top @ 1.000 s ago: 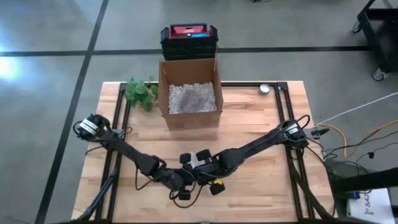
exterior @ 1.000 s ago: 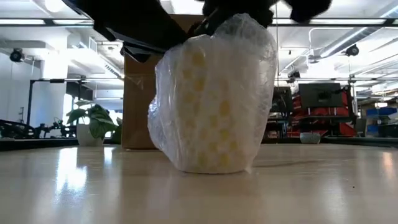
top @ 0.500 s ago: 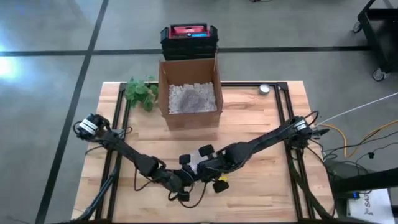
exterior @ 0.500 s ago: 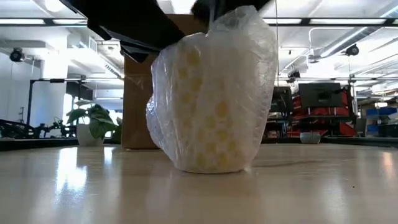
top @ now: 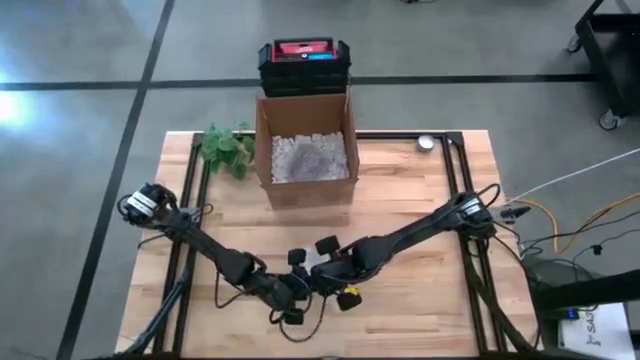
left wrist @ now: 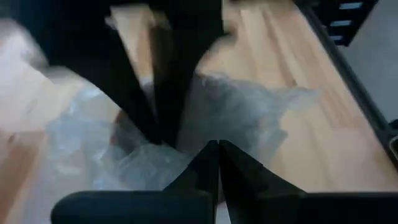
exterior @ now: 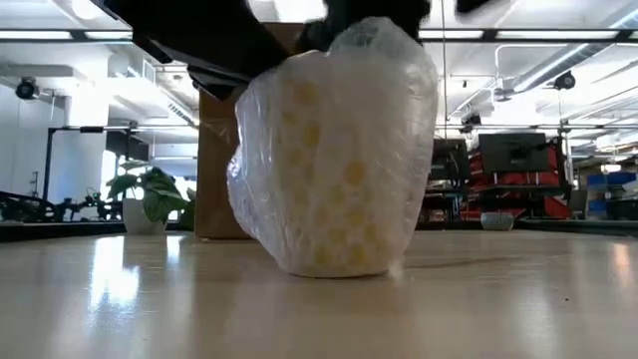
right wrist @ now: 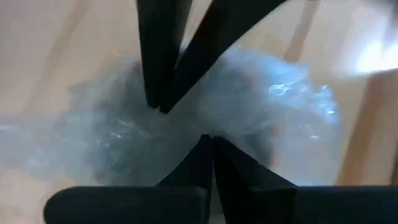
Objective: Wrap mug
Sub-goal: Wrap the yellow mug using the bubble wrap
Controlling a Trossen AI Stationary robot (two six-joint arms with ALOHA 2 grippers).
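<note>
The mug (exterior: 334,150), a yellow-patterned shape bundled in clear bubble wrap (right wrist: 205,118), is standing on the wooden bench (top: 420,215) in the lower middle of the high view and is filling the centre of the low view, its base touching the bench top. Both arms are meeting right over it.

The left tool (left wrist: 217,149) is reaching in from the left of the high view, where it shows as a dark cluster (top: 298,285) at the bundle. In the left wrist view its 2 fingers are pressed together to a point, pinching a fold of the wrap. The right tool (right wrist: 208,142) is coming in from the right of the high view (top: 335,272), and in the right wrist view its 2 fingers are likewise closed to a tip, pinching the wrap at the top of the bundle. Each wrist view is also showing the other arm's dark fingers crossing just beyond.

In the upper middle of the high view an open cardboard box (top: 305,150) with pale filling is sitting on the bench, a small green plant (top: 225,148) just to its left and a black and red case (top: 303,62) behind it. A small round metal object (top: 427,143) is lying near the upper right of the bench.
</note>
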